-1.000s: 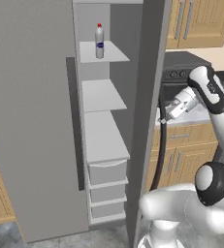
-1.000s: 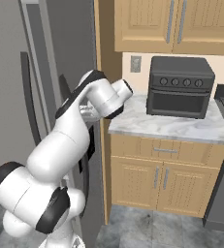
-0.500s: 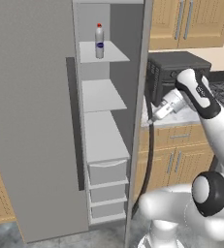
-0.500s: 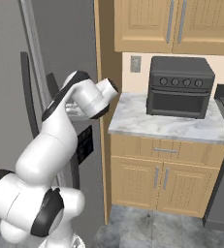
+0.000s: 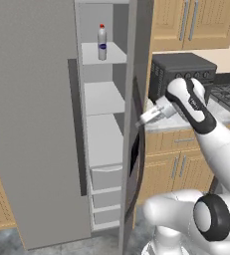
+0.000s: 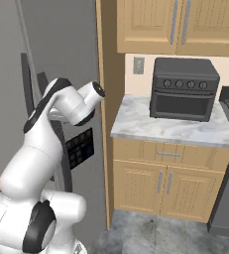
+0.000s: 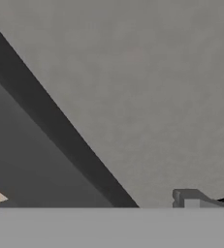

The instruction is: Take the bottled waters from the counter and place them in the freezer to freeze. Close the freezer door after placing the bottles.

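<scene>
Landmark: the tall grey two-door fridge (image 5: 136, 99). Its grey freezer door (image 5: 32, 124) with the dark ice dispenser (image 5: 75, 124) stands partly open. One small clear ribbed plastic bottle (image 5: 102, 42) with red cap and blue label stands upright on the top white shelf (image 5: 104, 54) inside. The fingers (image 5: 145, 119), spread wide and empty, sit at the freezer door's outer face. Right of the fridge, the marble tabletop (image 6: 170, 128) carries a black toaster oven (image 6: 185, 88).
</scene>
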### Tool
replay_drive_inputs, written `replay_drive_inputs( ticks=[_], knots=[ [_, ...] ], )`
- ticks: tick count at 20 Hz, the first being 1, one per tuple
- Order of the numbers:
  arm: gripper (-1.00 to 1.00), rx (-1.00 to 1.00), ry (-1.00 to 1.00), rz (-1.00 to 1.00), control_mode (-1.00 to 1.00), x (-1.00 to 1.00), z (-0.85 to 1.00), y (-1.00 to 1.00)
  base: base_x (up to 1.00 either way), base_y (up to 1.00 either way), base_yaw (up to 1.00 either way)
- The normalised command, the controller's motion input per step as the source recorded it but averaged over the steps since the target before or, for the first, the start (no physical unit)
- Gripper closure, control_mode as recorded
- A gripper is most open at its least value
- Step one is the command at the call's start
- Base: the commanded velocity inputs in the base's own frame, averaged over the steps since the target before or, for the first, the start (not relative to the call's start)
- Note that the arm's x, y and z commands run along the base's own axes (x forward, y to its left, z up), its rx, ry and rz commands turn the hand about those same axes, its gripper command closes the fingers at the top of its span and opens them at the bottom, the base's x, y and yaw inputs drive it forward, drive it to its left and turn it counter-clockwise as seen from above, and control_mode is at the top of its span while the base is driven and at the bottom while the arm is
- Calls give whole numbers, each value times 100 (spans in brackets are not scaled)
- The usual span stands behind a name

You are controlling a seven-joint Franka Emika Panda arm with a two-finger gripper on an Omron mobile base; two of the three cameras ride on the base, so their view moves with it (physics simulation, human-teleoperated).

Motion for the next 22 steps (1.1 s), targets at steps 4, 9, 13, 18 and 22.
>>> replay_drive_inputs(
  ticks=[4, 9, 13, 18, 22],
  knots=[
    [-100, -1, 0, -24, -100, 31, 0, 36, 0, 0, 0],
    [-100, -2, 0, -25, -100, 30, 0, 36, 0, 0, 0],
    [-100, -1, 0, -19, -100, 36, 0, 7, 0, 0, 0],
    [-100, -1, 0, -10, -100, 48, 0, 0, 0, 0, 0],
    [-100, -2, 0, -11, -100, 46, 0, 4, 0, 0, 0]
  ],
)
